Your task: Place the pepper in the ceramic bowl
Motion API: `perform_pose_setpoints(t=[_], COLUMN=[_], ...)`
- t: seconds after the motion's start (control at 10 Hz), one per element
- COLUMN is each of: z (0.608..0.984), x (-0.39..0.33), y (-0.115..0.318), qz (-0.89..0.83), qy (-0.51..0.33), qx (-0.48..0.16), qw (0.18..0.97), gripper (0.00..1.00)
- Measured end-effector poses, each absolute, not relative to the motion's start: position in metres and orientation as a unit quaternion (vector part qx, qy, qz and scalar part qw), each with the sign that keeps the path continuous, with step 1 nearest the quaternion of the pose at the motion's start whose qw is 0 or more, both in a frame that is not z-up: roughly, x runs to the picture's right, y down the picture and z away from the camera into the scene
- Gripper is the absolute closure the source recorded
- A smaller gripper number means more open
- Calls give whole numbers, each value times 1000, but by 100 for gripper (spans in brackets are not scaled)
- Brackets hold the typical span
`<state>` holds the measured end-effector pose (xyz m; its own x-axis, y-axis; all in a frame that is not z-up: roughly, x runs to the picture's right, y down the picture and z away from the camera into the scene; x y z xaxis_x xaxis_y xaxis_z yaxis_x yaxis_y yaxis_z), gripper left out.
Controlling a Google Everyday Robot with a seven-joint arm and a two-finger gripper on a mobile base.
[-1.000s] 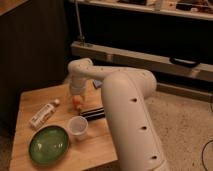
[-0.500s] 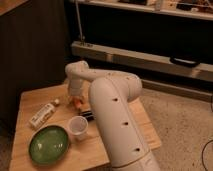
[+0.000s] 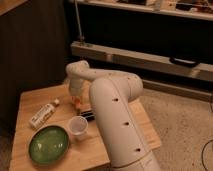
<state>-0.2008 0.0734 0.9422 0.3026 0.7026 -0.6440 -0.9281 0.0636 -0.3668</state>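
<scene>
Pepper [image 3: 78, 105] on wooden table [image 3: 36, 98]; gripper [image 3: 76, 99] low directly over it

- Looks like a lab or workshop, not a home
- long metal rack beams [image 3: 150, 59] behind, speckled hard floor [image 3: 180, 117], loose cable [image 3: 206, 150]
- small wooden table [image 3: 35, 100]
- gripper [image 3: 77, 101] low over the table's middle

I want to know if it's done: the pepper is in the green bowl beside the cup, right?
No. The camera view shows the green bowl empty; the pepper is on the table, at the gripper behind the cup. The bowl is beside the cup.
</scene>
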Motion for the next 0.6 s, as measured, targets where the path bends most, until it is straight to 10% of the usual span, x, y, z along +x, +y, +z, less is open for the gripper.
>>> perform_pose_setpoints(t=[0.6], z=[867], x=[-183], y=[26], qz=[599], qy=[109], qx=[-370], qw=[702], gripper=[100])
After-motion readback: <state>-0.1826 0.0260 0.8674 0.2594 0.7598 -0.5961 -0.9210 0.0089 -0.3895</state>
